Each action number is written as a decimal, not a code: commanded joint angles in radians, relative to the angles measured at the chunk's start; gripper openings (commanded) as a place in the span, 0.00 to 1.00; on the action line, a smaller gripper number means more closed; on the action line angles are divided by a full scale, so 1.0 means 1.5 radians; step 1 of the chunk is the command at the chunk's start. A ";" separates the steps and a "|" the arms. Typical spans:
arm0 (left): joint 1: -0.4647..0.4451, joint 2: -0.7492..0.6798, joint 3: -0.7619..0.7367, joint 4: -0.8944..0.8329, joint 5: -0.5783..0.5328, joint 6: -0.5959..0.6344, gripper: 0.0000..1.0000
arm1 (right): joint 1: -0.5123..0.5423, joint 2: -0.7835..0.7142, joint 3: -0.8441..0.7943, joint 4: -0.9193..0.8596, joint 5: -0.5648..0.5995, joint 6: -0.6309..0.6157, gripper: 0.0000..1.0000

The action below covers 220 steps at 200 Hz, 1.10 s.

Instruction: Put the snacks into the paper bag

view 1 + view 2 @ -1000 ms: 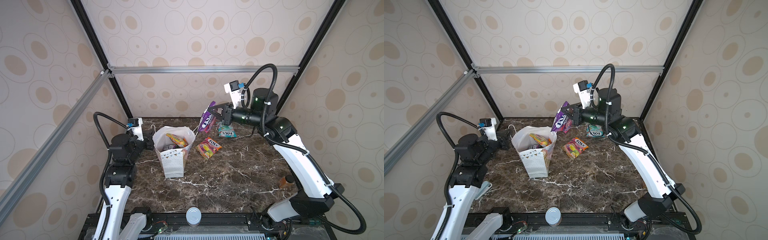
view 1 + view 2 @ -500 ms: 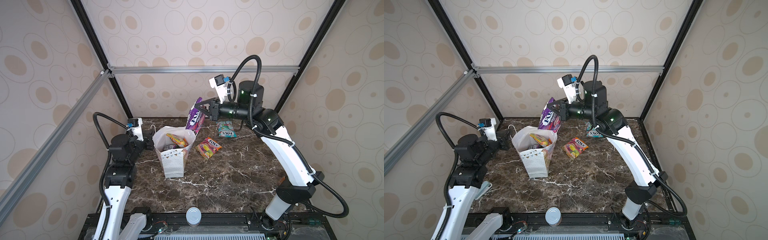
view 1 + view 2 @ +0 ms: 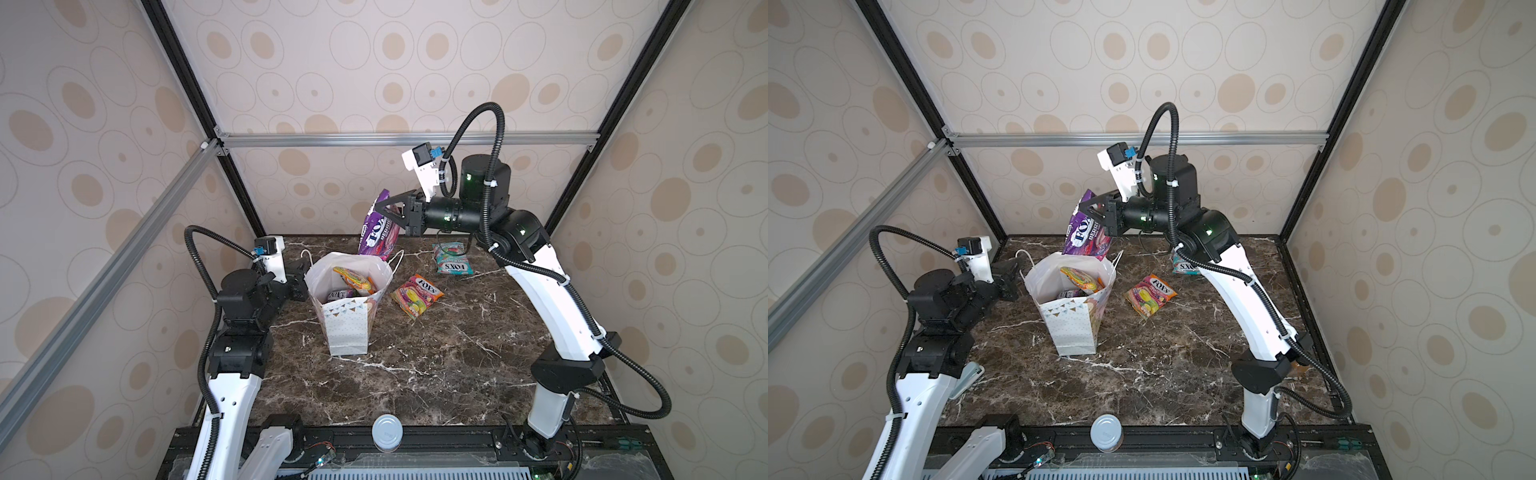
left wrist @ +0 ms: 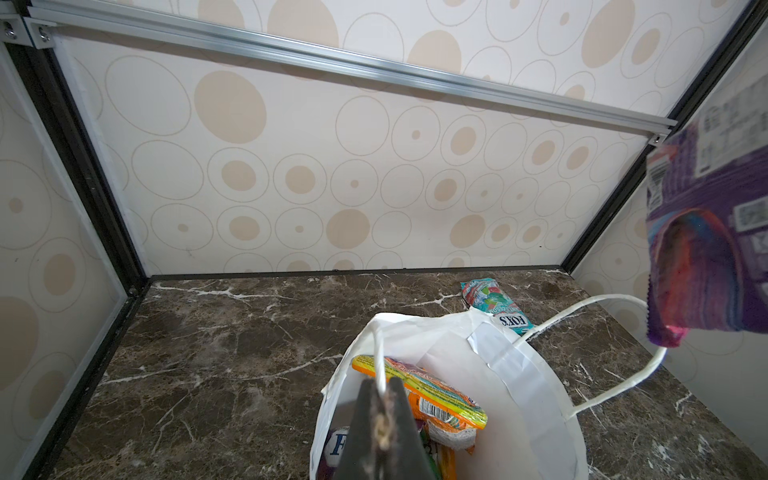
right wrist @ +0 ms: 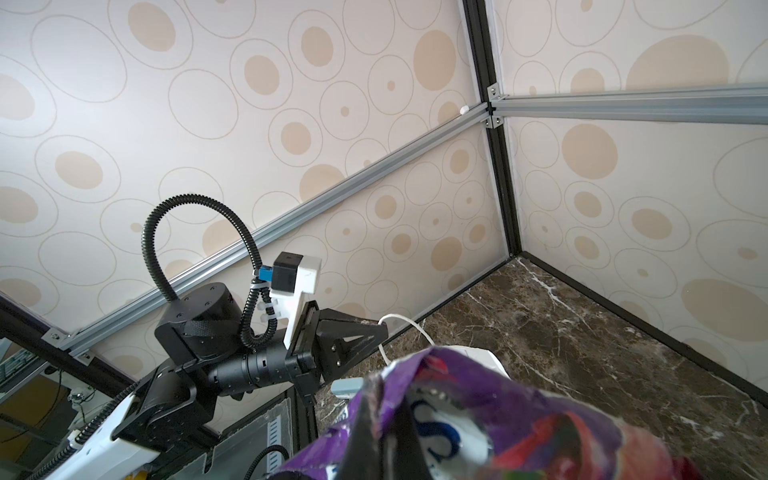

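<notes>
Right end effector (image 3: 381, 207) — tight on packet (image 3: 375, 240)

paper bag (image 3: 347, 328) mouth open, purple pkt (image 3: 376, 239) hanging above far rim, left fingers (image 4: 359, 424) on handle (image 4: 378, 357)

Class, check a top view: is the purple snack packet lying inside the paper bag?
No, the purple packet hangs in the air from the right gripper, wholly outside the paper bag.

The paper bag (image 3: 347, 320) stands left of centre on the table (image 3: 436, 365), with packets (image 3: 353, 280) inside. A raised packet (image 3: 376, 239) hangs over its rear rim. Right of the bag lies a near packet (image 3: 417, 293), with a far packet (image 3: 451, 258) behind it. A cap (image 3: 386, 432) sits before the table's front edge.
</notes>
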 commanded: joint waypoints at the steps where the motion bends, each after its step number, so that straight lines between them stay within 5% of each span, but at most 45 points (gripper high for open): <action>1: 0.005 -0.013 0.007 0.027 0.004 0.012 0.00 | 0.005 0.025 0.019 0.012 -0.037 0.010 0.00; 220: 0.005 -0.014 0.007 0.024 0.002 0.014 0.00 | 0.050 0.191 0.058 -0.036 -0.187 0.037 0.00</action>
